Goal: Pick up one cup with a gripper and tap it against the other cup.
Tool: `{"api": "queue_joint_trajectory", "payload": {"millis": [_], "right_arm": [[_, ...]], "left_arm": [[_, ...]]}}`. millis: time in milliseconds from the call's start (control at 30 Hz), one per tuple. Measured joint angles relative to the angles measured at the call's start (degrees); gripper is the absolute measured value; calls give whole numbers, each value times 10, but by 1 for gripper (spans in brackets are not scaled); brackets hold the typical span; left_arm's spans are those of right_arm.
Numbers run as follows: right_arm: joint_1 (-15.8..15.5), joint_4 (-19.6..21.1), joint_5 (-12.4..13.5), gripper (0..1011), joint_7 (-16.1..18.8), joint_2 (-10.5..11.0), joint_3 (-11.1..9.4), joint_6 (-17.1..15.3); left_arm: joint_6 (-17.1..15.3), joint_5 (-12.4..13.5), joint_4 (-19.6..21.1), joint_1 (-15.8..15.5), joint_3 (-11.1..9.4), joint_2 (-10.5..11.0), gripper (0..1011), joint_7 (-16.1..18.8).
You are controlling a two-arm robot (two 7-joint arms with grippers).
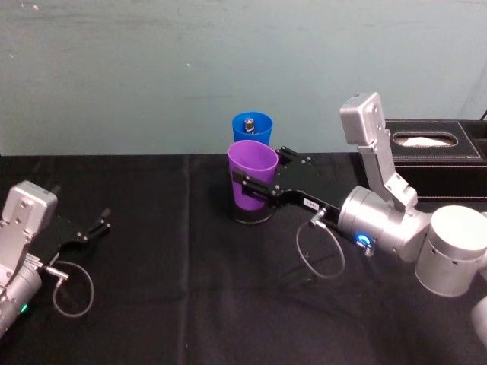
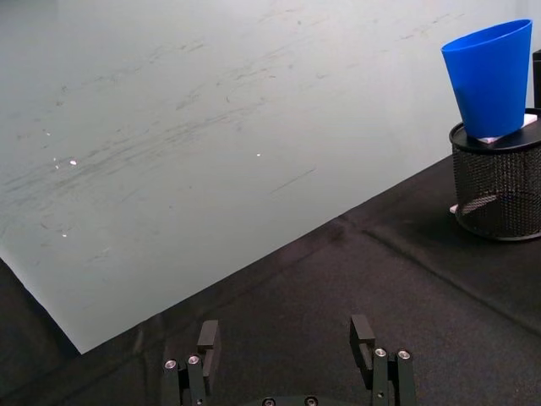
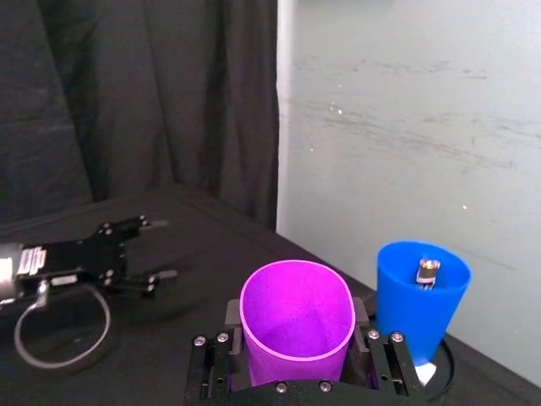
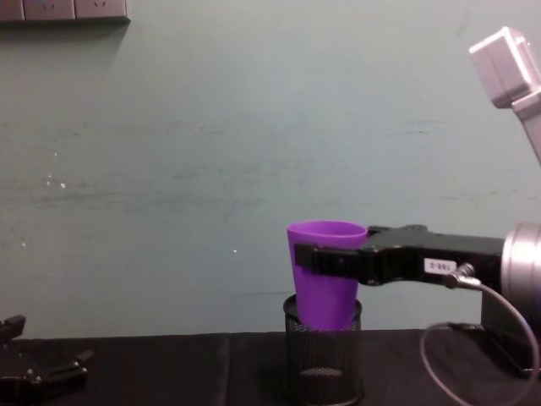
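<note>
Black fingers of the right gripper [image 1: 264, 169] pinch the purple cup [image 1: 253, 171] by its sides; the blue cup [image 1: 252, 128] stands just behind; the left gripper [image 1: 97, 226] rests spread, well apart.

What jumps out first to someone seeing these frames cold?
The right gripper is shut on the purple cup, holding it mid-table just in front of the blue cup. The blue cup stands in the top of a black mesh holder near the back wall, with a small metallic object inside it. The left gripper rests open and idle at the table's left side.
</note>
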State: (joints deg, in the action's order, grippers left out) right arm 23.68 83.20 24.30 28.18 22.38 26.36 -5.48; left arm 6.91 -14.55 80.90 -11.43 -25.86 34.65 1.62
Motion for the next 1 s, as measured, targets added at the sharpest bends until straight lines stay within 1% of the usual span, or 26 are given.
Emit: {"api": "queue_joint_trajectory", "payload": {"millis": [100, 133, 233, 267, 333, 433, 467, 500, 567, 633, 667, 700, 867, 900, 1000], "right_arm": [[-15, 19, 0, 722, -4, 9, -1, 2], [-28, 30, 0, 722, -9, 14, -3, 4], [-48, 44, -1, 722, -17, 20, -5, 11], [-62, 51, -5, 723, -23, 24, -7, 18], [-81, 57, -9, 722, -32, 26, -10, 27], [-98, 58, -13, 723, -40, 26, -14, 37], [-108, 57, -19, 722, -44, 25, -15, 44], [-108, 57, -19, 722, -44, 25, -15, 44], [-120, 52, -32, 722, -52, 24, -15, 57], [-132, 41, -51, 723, -65, 20, -15, 74], [-132, 41, -51, 722, -65, 20, -15, 74], [-137, 35, -60, 723, -69, 17, -15, 83], [-144, 6, -80, 723, -77, 3, -15, 110], [-144, 6, -80, 722, -77, 3, -15, 110], [-145, -8, -89, 723, -77, -6, -17, 126]], "left_arm": [[0, 0, 0, 0, 0, 0, 1000, 0], [0, 0, 0, 0, 0, 0, 1000, 0], [0, 0, 0, 0, 0, 0, 1000, 0], [0, 0, 0, 0, 0, 0, 1000, 0], [0, 0, 0, 0, 0, 0, 1000, 0], [0, 0, 0, 0, 0, 0, 1000, 0], [0, 0, 0, 0, 0, 0, 1000, 0], [0, 0, 0, 0, 0, 0, 1000, 0], [0, 0, 0, 0, 0, 0, 1000, 0], [0, 0, 0, 0, 0, 0, 1000, 0], [0, 0, 0, 0, 0, 0, 1000, 0], [0, 0, 0, 0, 0, 0, 1000, 0], [0, 0, 0, 0, 0, 0, 1000, 0], [0, 0, 0, 0, 0, 0, 1000, 0], [0, 0, 0, 0, 0, 0, 1000, 0]]}}
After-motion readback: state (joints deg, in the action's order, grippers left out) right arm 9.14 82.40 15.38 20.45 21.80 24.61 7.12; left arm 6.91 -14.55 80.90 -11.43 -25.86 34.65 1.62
